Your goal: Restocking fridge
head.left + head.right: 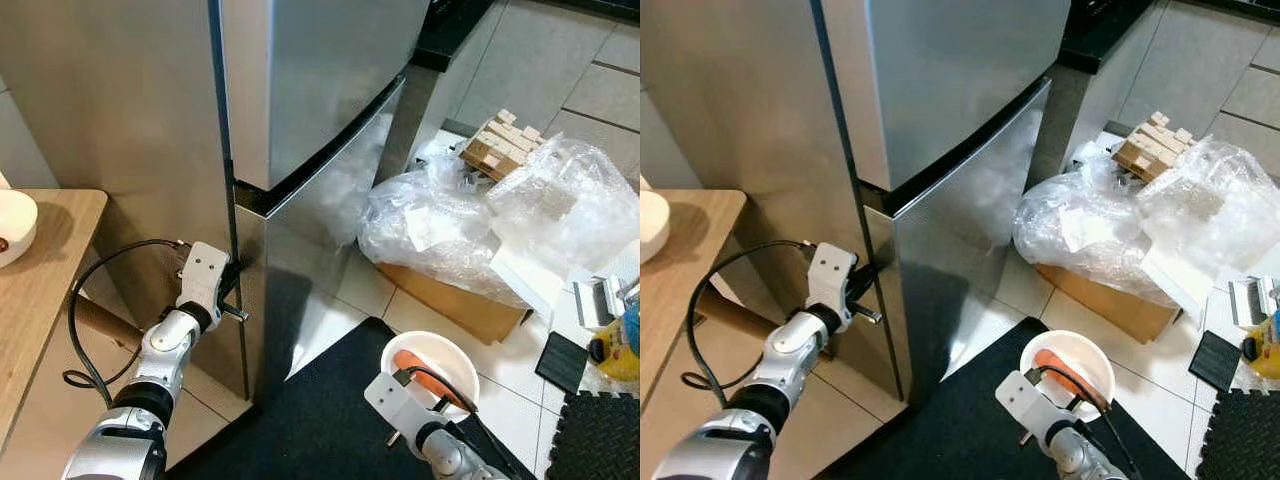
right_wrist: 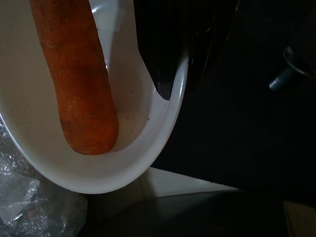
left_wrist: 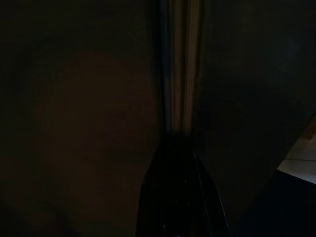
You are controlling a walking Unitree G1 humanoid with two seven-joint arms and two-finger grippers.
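The stainless fridge (image 1: 310, 90) stands in front of me with its upper door and lower door (image 1: 325, 215) both closed. My left gripper (image 1: 231, 284) is shut, its black tips pressed into the dark seam at the lower door's left edge (image 3: 178, 98). Low on the right, my right gripper (image 1: 441, 386) is shut on the rim of a white bowl (image 1: 437, 349). One black finger (image 2: 168, 69) reaches over that rim (image 2: 123, 177). An orange carrot (image 2: 79, 79) lies inside the bowl.
A wooden counter (image 1: 45, 270) with another white bowl (image 1: 12, 228) is at the left. Crumpled plastic bags (image 1: 450, 225) cover a cardboard box (image 1: 460, 300) right of the fridge, with wooden blocks (image 1: 500, 145) behind. A black mat (image 1: 320, 415) lies underfoot.
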